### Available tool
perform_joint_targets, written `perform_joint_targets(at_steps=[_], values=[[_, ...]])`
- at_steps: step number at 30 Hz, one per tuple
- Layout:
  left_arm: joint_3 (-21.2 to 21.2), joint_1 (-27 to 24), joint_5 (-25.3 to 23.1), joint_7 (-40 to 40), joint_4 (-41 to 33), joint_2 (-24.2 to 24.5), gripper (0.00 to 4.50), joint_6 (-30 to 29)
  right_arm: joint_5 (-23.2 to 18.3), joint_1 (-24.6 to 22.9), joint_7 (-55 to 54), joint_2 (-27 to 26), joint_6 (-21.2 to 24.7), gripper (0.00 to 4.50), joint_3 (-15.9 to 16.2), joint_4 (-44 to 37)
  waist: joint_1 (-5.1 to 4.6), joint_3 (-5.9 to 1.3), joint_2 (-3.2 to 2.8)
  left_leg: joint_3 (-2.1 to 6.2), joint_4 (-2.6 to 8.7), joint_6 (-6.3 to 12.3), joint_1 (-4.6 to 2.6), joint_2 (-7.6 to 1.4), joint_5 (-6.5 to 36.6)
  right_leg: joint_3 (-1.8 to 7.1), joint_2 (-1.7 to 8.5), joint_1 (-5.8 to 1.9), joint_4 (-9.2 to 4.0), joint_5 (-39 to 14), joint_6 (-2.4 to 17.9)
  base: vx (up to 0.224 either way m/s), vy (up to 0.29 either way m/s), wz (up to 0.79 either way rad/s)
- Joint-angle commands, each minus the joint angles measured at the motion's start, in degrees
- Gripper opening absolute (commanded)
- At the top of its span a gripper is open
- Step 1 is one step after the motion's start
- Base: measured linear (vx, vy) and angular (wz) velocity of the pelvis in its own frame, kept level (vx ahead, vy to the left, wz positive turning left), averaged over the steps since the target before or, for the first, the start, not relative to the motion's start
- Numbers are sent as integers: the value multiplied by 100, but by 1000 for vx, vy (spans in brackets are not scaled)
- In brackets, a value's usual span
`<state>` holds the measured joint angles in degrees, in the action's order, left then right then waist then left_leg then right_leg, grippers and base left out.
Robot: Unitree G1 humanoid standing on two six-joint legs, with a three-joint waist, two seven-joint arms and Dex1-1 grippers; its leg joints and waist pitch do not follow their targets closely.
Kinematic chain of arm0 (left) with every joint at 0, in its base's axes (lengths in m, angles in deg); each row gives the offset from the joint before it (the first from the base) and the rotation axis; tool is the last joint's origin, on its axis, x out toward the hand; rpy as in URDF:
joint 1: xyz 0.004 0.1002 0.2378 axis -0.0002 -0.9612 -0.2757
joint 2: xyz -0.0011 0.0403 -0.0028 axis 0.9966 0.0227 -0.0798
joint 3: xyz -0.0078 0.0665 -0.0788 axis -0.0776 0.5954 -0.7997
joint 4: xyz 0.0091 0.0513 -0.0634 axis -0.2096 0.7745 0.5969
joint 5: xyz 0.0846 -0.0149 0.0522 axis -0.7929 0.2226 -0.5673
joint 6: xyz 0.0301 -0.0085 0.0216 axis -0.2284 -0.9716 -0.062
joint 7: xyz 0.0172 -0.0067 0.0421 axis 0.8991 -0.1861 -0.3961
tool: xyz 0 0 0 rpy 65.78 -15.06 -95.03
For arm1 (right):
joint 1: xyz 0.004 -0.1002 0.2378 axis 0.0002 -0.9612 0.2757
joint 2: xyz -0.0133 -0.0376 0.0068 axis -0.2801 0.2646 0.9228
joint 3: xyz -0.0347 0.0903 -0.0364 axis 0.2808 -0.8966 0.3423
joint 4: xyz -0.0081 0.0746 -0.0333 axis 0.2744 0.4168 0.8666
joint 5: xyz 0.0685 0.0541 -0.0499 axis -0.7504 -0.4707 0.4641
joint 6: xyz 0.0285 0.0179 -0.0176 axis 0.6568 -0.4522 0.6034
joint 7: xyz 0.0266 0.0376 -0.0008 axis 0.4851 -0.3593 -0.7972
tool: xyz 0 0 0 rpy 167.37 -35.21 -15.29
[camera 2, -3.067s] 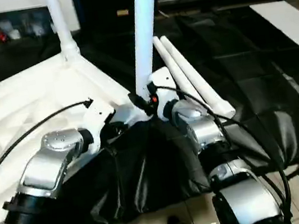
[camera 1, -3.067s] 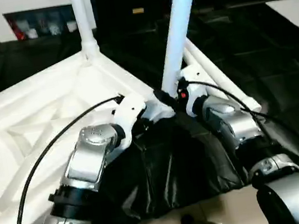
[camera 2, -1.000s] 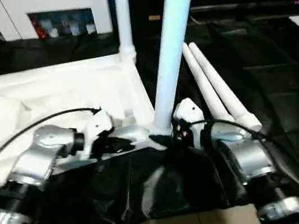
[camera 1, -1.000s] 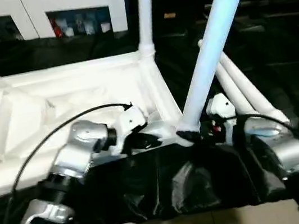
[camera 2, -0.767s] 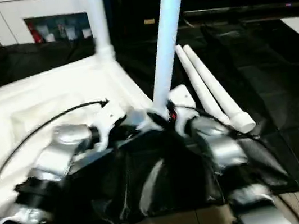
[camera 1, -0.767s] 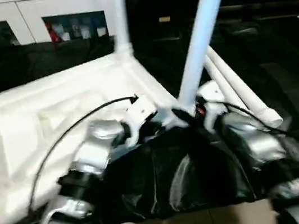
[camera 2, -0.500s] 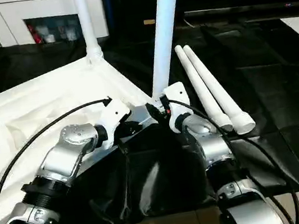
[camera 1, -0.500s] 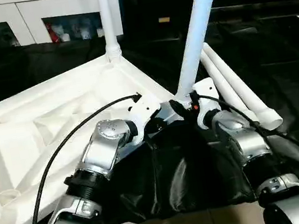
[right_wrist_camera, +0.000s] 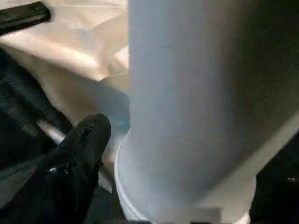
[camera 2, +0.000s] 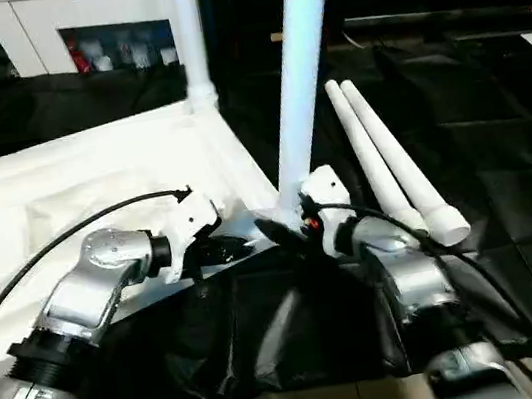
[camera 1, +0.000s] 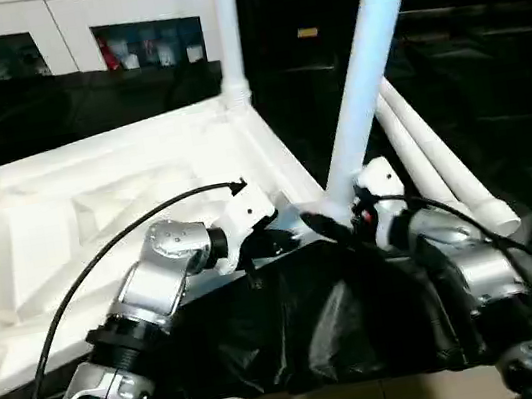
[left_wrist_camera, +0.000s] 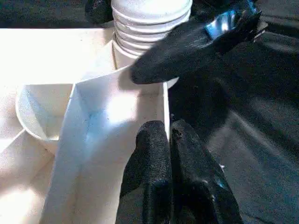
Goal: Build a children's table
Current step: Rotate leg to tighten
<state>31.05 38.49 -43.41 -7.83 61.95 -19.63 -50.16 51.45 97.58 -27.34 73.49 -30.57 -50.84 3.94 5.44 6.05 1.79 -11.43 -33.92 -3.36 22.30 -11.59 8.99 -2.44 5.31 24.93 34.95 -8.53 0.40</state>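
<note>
Two white tapered tube legs [camera 1: 225, 34] stand in the white ribbed plastic tabletop [camera 1: 95, 206]; two lie beside it [camera 1: 444, 171]. My left end effector [left_wrist_camera: 170, 154] is closed on the tabletop's rim; my right end effector [camera 1: 336, 227] straddles the near leg, jaws apart.

You are looking down at a white plastic table top [camera 1: 94, 201] lying upside down, its ribbed underside facing up, on a surface draped in black sheeting [camera 1: 346, 318]. A white tapered leg [camera 1: 226, 24] stands upright in the far corner socket. A second leg [camera 1: 364, 52] rises at a slant from the near right corner socket; its ribbed base [left_wrist_camera: 149, 23] sits at the socket's mouth. Two more legs [camera 2: 392, 164] lie side by side on the sheeting just right of the top, thick ends toward you.
</note>
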Motion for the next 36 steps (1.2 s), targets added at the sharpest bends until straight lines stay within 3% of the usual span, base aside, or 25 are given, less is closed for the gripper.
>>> perform_joint_targets(at_steps=[1,3,5,9,11,12,16,23,26,28,29,31,36], values=[[2,91,313,268,-141,-30,0,278,-171,-188,700,206,69,391,235,-343,19,-494,11,50,391,233,-175,-125,1667,186,222,-289,-475,-1915,1025,0,0,0],[3,126,370,480,-84,48,0,278,-257,-280,1056,407,139,391,295,-527,14,-497,22,71,405,236,-123,-119,1619,173,229,-324,-458,-1934,1016,0,0,0],[15,161,400,655,-11,117,0,305,-323,-332,1310,565,184,391,325,-657,18,-490,29,72,405,228,-125,-117,1646,169,226,-310,-470,-2033,990,0,0,0],[69,231,377,935,140,252,0,454,-415,-350,1694,766,281,344,372,-761,23,-485,39,78,406,198,-121,-115,1687,168,245,-302,-499,-2261,948,0,0,0],[69,240,374,958,159,261,0,459,-399,-340,1701,773,260,344,373,-738,23,-480,34,80,407,173,-128,-122,1723,171,250,-292,-504,-2328,939,0,0,0],[67,248,391,996,181,275,0,465,-426,-343,1736,786,261,314,377,-757,23,-482,27,86,412,161,-123,-123,1723,169,254,-295,-502,-2347,935,0,0,0],[74,244,414,1074,205,291,0,473,-464,-366,1768,787,295,283,384,-829,28,-486,27,89,413,147,-123,-126,1705,168,250,-293,-494,-2290,953,0,0,0],[-3,214,358,902,287,209,0,528,-467,-494,1650,629,320,275,426,-901,39,-489,28,79,405,180,-116,-126,1633,172,252,-294,-477,-2132,1012,0,0,0],[-129,236,292,338,342,-42,0,441,-311,-473,926,260,295,275,324,-648,39,-492,36,89,413,133,-112,-123,1667,163,256,-303,-488,-2267,966,0,0,0],[-191,273,235,-45,383,-212,0,392,-145,-412,384,29,263,275,269,-416,3,-478,32,98,423,38,-111,-107,1745,146,257,-280,-515,-2510,902,0,0,0],[-200,301,169,-291,406,-314,0,367,-47,-366,60,-111,221,275,241,-270,-16,-489,63,102,421,-3,-109,-105,1759,140,264,-295,-526,-2669,824,0,0,0],[-228,352,95,-672,441,-515,0,205,104,-238,-628,-394,201,275,145,48,-62,-481,45,110,418,-18,-115,-88,1820,138,266,-274,-562,-2918,710,0,0,0],[-291,401,-15,-1474,506,-1067,0,10,364,236,-2558,-1187,146,274,-223,984,-131,-508,42,114,416,-51,-106,-68,1793,123,254,-268,-582,-2967,615,0,0,0]])
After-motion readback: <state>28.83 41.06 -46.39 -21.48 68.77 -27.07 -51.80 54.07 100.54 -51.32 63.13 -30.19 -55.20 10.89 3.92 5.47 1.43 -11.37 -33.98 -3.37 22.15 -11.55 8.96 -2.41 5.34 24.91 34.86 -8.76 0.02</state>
